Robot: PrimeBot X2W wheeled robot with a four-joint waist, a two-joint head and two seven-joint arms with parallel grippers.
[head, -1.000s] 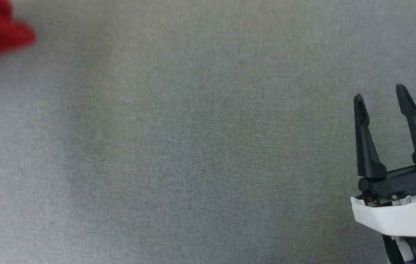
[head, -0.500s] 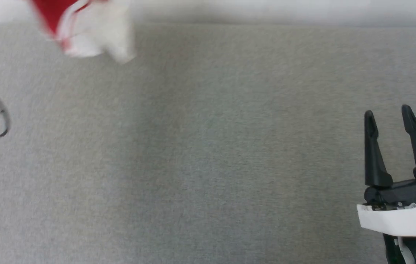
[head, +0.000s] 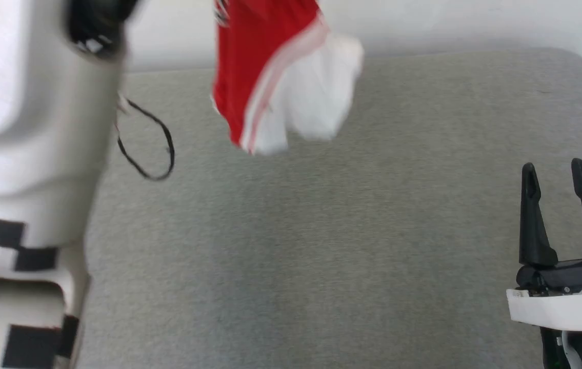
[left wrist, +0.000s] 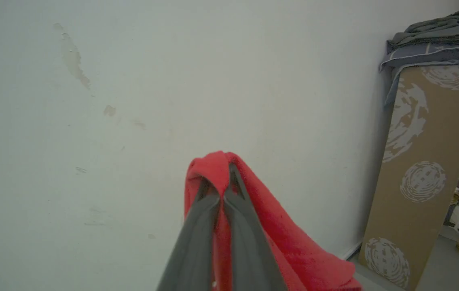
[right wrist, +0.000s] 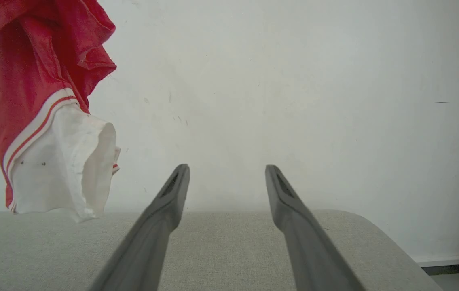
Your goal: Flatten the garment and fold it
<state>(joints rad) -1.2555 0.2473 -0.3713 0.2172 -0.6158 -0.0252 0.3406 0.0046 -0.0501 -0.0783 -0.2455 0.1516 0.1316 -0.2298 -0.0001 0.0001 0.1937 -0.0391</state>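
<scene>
The garment [head: 265,77], red with a white striped sleeve, hangs in the air above the far part of the grey table [head: 321,246]. In the left wrist view my left gripper [left wrist: 218,184] is shut on a fold of the garment [left wrist: 261,226], which drapes over its fingertips against the white wall. The right wrist view has the garment [right wrist: 43,121] dangling at the upper left, its white sleeve just above the table. My right gripper [head: 555,171] stands open at the lower right over bare table, apart from the cloth; its fingers [right wrist: 168,202] hold nothing.
My pale left forearm [head: 29,154] with a black cable loop [head: 149,143] takes up the head view's left side. A white wall [right wrist: 294,81] stands behind the table. A brown patterned panel [left wrist: 419,182] with folded cloths on top stands to the right in the left wrist view.
The head view has tilted up and turned, bringing the left forearm and wall into it. The garment now hangs higher and further right in view. The right gripper stays open.
</scene>
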